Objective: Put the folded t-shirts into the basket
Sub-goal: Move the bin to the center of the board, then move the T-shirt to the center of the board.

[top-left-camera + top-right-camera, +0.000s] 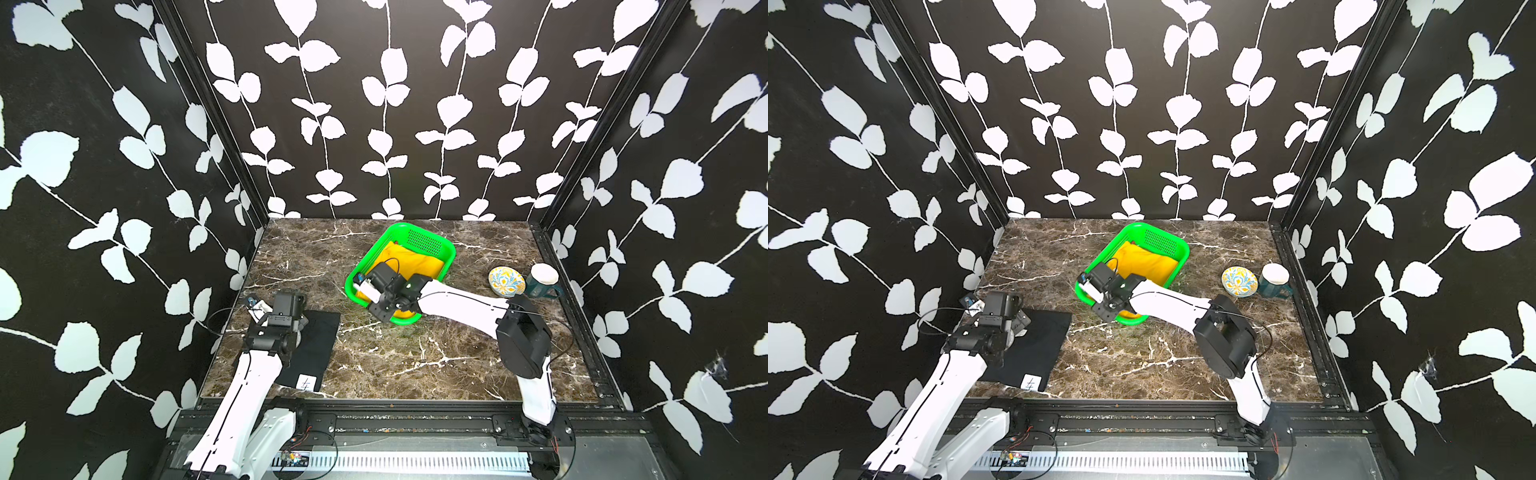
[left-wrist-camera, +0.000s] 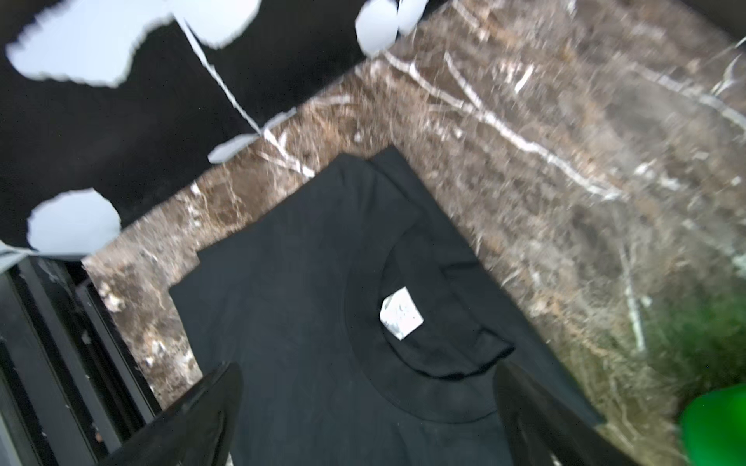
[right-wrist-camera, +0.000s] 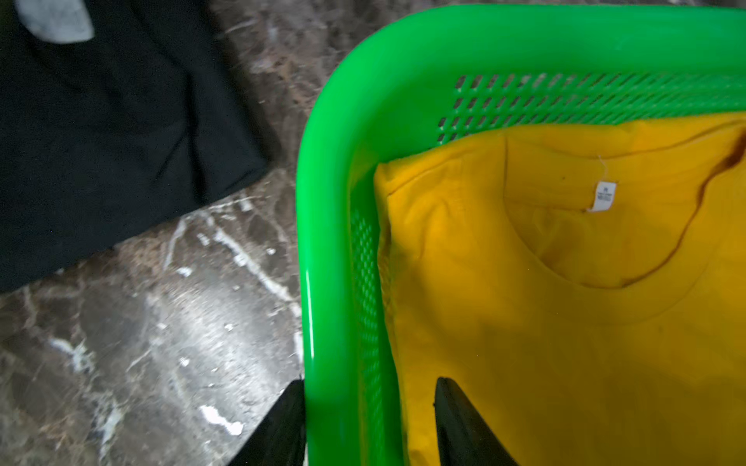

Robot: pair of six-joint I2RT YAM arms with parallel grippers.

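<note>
Left gripper [image 2: 365,365], wide open and empty, hovers over black shirt [image 2: 290,282]; right gripper [image 3: 369,381] straddles basket [image 3: 323,201] rim, grip unclear.

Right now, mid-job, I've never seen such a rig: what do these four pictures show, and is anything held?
This robot has a white left arm and a white right arm, each ending in a two-finger gripper. Two pictures are nearly equal top views from two overhead cameras; the other two come from a camera on each wrist, looking past the fingers. On the brown marble table sit a bright green perforated plastic basket holding a folded yellow-orange t-shirt, a folded black t-shirt with a white tag outside it, a small patterned bowl and a dark mug. The left gripper hangs open over the black t-shirt, holding nothing. The right gripper has one finger outside the basket's wall and one inside, above the yellow-orange t-shirt; whether it pinches the wall I cannot tell.
</note>
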